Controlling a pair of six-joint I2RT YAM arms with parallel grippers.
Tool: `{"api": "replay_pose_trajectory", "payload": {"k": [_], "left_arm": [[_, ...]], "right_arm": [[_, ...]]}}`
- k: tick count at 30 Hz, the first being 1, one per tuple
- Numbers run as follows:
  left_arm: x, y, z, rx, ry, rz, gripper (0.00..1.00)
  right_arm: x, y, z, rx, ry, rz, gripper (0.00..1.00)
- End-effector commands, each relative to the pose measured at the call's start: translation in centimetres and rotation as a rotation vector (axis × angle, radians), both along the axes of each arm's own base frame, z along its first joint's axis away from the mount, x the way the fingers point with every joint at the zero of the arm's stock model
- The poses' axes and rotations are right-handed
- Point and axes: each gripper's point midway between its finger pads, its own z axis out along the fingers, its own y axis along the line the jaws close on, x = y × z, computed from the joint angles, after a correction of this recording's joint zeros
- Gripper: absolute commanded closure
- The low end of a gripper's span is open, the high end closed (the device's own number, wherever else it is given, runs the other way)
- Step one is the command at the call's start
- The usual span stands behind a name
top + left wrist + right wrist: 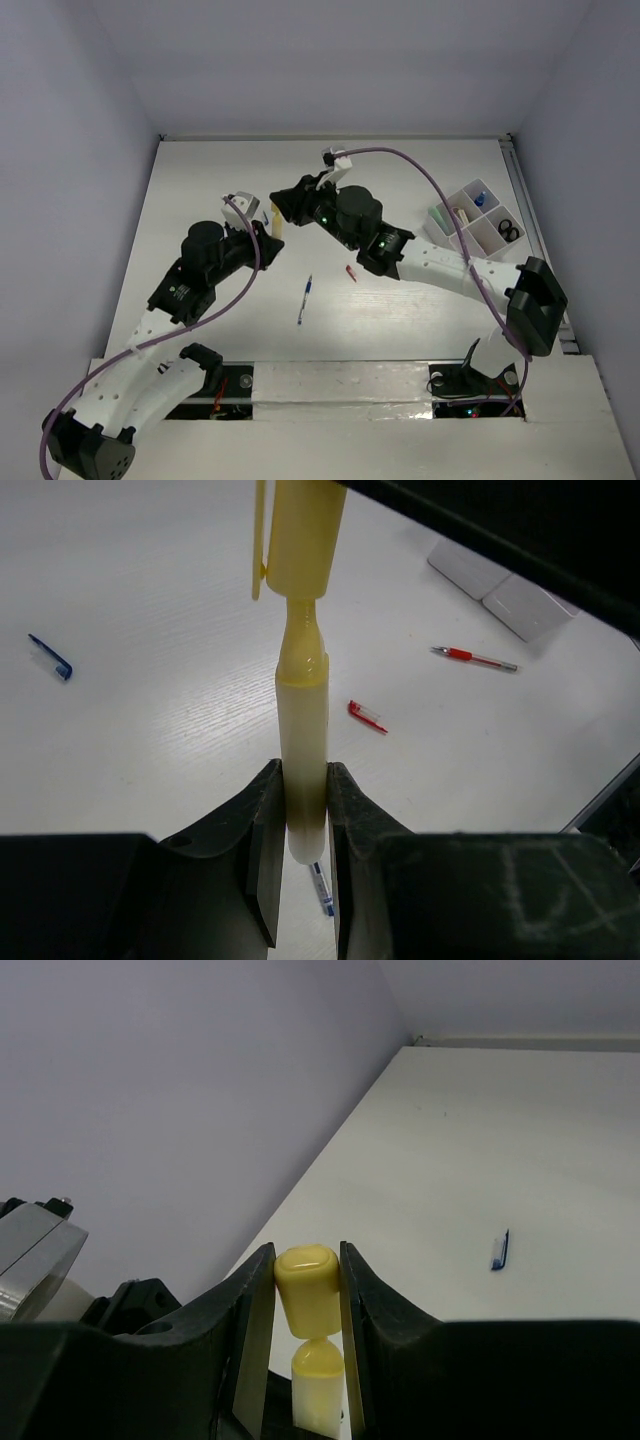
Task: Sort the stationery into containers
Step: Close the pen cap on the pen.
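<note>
Both grippers hold the pale yellow marker (pixel 279 229) above the table's middle left. My left gripper (pixel 303 780) is shut on the marker's pale barrel (pixel 302 730). My right gripper (pixel 306 1260) is shut on its yellow cap (pixel 310 1290), which sits slightly pulled off the barrel (pixel 318 1385). The white organiser tray (pixel 470 240) stands at the right and holds a mint green eraser (pixel 438 215) and black scissors (pixel 508 232). A blue-white pen (pixel 304 298), a small red bit (pixel 351 273) and a red pen (pixel 475 658) lie on the table.
A small blue cap (pixel 50 657) lies on the table left of the marker; it also shows in the right wrist view (pixel 500 1250). The white organiser tray stands beyond the red pen. The right arm (pixel 430 262) stretches across the table from the tray side.
</note>
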Motion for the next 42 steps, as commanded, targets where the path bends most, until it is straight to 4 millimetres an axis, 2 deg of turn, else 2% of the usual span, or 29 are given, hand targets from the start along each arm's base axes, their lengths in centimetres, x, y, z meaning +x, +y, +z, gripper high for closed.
{"api": "replay_pose_trajectory", "payload": {"k": [1,8,18,24,30,34,37,38,41,42], "left_arm": [[0.6,0.3,2.9,-0.029,-0.088,0.020,1.00],[0.9,0.9,3.1,-0.028,-0.098,0.050,1.00],[1.0,1.3,3.4,-0.033,-0.111,0.073,1.00],[1.3,2.1,3.6,-0.031,-0.121,0.111,1.00],[1.2,2.7,4.3,-0.041,-0.147,0.144,1.00],[1.2,3.1,4.8,-0.050,-0.164,0.158,1.00],[1.3,3.0,4.6,-0.048,-0.158,0.154,1.00],[1.3,2.9,4.6,-0.048,-0.158,0.152,1.00],[1.4,3.2,4.4,-0.041,-0.152,0.167,1.00],[1.5,3.3,4.4,-0.039,-0.152,0.176,1.00]], "right_arm": [[-0.4,0.6,3.0,0.055,-0.055,-0.001,0.92],[-0.5,0.7,2.2,0.032,-0.039,-0.007,0.92],[-1.0,1.8,-0.4,-0.048,0.063,0.022,0.92],[-2.1,2.2,-0.9,-0.066,0.111,0.061,0.92],[-4.5,3.2,-2.4,-0.088,0.203,0.169,0.92],[-6.9,4.3,-3.2,-0.065,0.277,0.301,0.92],[-7.7,4.6,-3.1,-0.060,0.298,0.342,0.92],[-7.7,4.4,-3.8,-0.091,0.317,0.336,0.92],[-7.7,4.0,-3.8,-0.138,0.311,0.330,0.92],[-7.7,3.6,-4.8,-0.192,0.325,0.324,0.92]]}}
